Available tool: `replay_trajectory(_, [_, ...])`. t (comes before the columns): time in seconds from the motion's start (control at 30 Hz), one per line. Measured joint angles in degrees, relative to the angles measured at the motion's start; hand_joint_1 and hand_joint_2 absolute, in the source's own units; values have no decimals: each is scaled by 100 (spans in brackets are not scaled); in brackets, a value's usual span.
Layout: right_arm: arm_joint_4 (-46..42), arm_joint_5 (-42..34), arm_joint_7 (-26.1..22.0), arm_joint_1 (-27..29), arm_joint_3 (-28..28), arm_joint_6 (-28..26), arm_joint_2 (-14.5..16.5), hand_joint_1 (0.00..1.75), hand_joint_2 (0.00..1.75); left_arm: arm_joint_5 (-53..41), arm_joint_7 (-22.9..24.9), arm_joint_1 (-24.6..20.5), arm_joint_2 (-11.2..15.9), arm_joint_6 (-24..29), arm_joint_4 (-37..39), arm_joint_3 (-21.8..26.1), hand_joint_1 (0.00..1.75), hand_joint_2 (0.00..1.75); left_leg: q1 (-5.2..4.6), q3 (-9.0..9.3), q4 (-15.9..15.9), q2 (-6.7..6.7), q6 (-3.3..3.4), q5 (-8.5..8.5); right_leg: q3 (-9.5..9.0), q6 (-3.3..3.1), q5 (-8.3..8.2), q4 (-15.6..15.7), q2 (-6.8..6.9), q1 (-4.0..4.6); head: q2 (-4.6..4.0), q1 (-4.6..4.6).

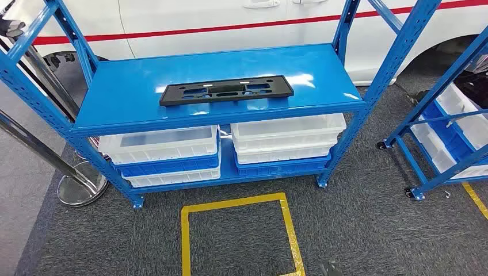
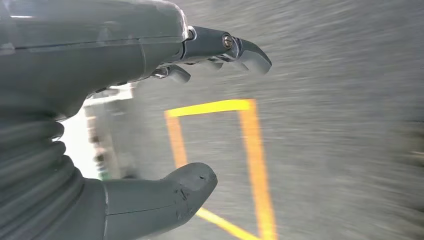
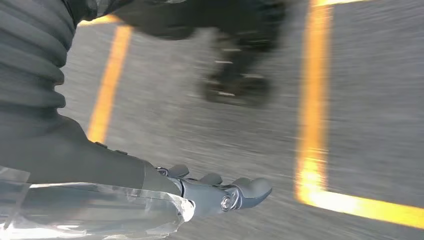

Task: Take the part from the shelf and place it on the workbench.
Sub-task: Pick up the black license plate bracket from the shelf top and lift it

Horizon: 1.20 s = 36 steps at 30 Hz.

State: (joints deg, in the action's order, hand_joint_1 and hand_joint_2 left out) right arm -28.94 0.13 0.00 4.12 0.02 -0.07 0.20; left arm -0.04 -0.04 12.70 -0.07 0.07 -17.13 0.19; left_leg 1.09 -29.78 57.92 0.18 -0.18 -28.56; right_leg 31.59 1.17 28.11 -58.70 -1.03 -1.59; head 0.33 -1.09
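A flat black plastic part [image 1: 226, 91] with several cut-outs lies lengthwise on the middle board of the blue shelf [image 1: 144, 106], near its front edge. My left hand [image 2: 150, 115] hangs over the grey carpet with thumb and fingers apart and nothing between them. My right hand [image 3: 165, 195] also hangs over the carpet, its fingers [image 3: 245, 192] stretched out and holding nothing. Both wrist views are motion-blurred.
White and blue bins [image 1: 167, 152] are stacked on the shelf's bottom board. A yellow tape square [image 1: 239, 230] marks the carpet before the shelf. A second blue rack [image 1: 443, 132] stands at the right, a chrome post base [image 1: 80, 187] at the left, a white car [image 1: 230, 23] behind.
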Motion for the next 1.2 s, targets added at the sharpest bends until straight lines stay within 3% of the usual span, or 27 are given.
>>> replay_trajectory(0.1, [331, 0, 9, 297, 2, 1, 0, 0, 175, 0, -7, -311, -6, -2, -328, -1, 0, 175, -9, -9, -12, -1, 56, 13, -26, 67, -12, 24, 4, -16, 0, -1])
replay_trajectory(0.17, [702, 0, 15, 628, 3, 1, 0, 0, 175, 0, -13, -638, -11, -2, -709, -1, 0, 175, 4, -4, -58, -12, 133, 48, 24, 108, 122, -140, 15, -24, 0, 0])
replay_trajectory(0.27, [1281, 0, 22, 1064, 6, 3, -2, 0, 175, 0, -15, -1063, -13, -1, -1271, 2, 0, 175, -16, -29, -71, -59, 202, 79, 480, 110, 668, -1097, 31, -4, 0, 1])
replay_trajectory(0.3, [1426, 0, 25, 1171, 6, 3, -5, 0, 175, 0, -15, -1163, -13, 1, -1399, 2, 0, 175, -32, -41, -66, -77, 211, 83, 626, 106, 772, -1389, 32, 7, 0, 1])
replay_trajectory(0.33, [1533, 0, 28, 1254, 5, 2, -11, 0, 175, 0, -16, -1238, -12, 2, -1498, 3, 0, 175, -47, -47, -61, -77, 221, 81, 693, 96, 768, -1516, 33, 19, 0, 1])
replay_trajectory(0.37, [1615, 0, 30, 1324, -2, 1, -18, 0, 175, -1, -18, -1311, -11, 2, -1576, 7, 0, 175, -61, -47, -56, -71, 227, 77, 651, 78, 651, -1426, 35, 32, 0, 1])
replay_trajectory(0.47, [1888, 34, -1, 1378, -128, -7, -33, 0, 175, -50, -39, -1468, -40, 17, -1750, 89, 0, 175, -95, -33, -24, -28, 221, 48, 145, -27, 124, -390, 97, 87, 0, 1])
replay_trajectory(0.53, [2059, 128, -74, 1321, -266, -25, -20, 0, 175, -159, -91, -1572, -83, 60, -1806, 193, 0, 175, -116, -45, -5, -24, 184, 27, -19, -75, 32, -37, 147, 124, 0, -1])
replay_trajectory(0.67, [2176, 369, -233, 1178, -507, -98, 59, 0, 175, -415, -200, -1660, -159, 161, -1787, 404, 0, 175, -122, -75, 109, -14, 71, -89, -35, -170, -10, 42, 139, 86, 0, -2])
replay_trajectory(0.77, [2191, 589, -371, 960, -719, -161, 143, 0, 175, -637, -301, -1660, -236, 236, -1638, 582, 0, 175, -83, -488, 1033, -18, -4, -647, -18, -231, -36, 67, 142, 66, 0, -4])
replay_trajectory(0.8, [2191, 669, -419, 872, -798, -186, 174, 0, 175, -716, -337, -1652, -263, 264, -1560, 651, 0, 175, -68, -651, 1383, -17, -21, -788, -13, -231, -36, 62, 139, 67, 0, -4])
replay_trajectory(0.83, [2190, 755, -471, 783, -886, -213, 208, 0, 175, -801, -376, -1638, -293, 292, -1469, 723, 0, 175, -57, -742, 1574, -17, -33, -816, -12, -228, -34, 57, 136, 68, 0, -4])
replay_trajectory(0.87, [2189, 836, -519, 688, -970, -237, 243, 0, 175, -880, -416, -1622, -324, 321, -1380, 792, 0, 175, -47, -735, 1555, -16, -40, -727, -15, -222, -30, 50, 132, 66, 0, -4])
replay_trajectory(0.9, [2187, 921, -569, 589, -1059, -263, 281, 0, 175, -965, -456, -1609, -351, 351, -1285, 865, 0, 175, -39, -620, 1302, -16, -41, -537, -23, -211, -22, 40, 126, 62, 0, -4])
replay_trajectory(0.93, [2182, 1000, -619, 489, -1145, -290, 315, 0, 175, -1046, -496, -1600, -384, 377, -1188, 940, 0, 175, -33, -436, 900, -17, -35, -310, -29, -193, -10, 29, 122, 59, 0, -4])
replay_trajectory(1.0, [2167, 1159, -716, 281, -1317, -344, 376, 0, 175, -1206, -574, -1594, -454, 426, -981, 1091, 0, 175, -47, -141, 225, -22, 7, -33, -30, -137, 13, -5, 114, 72, 0, -4])
replay_trajectory(1.03, [2155, 1238, -764, 182, -1399, -370, 403, 0, 175, -1284, -613, -1588, -494, 449, -873, 1167, 0, 175, -60, -86, 76, -25, 36, 7, -27, -104, 17, -12, 111, 79, 0, -3])
replay_trajectory(1.13, [2092, 1488, -938, -134, -1657, -451, 480, 0, 175, -1550, -721, -1544, -617, 523, -531, 1384, 0, 175, -74, -83, 12, -16, 150, 38, -30, 0, 9, 1, 101, 74, 0, -3])
replay_trajectory(1.2, [2039, 1777, -1130, -331, -1859, -551, 518, 0, 175, -1876, -820, -1532, -703, 605, -267, 1537, 0, 175, -58, -68, -40, -1, 248, 84, 71, 47, 191, -241, 94, 67, 0, -1])
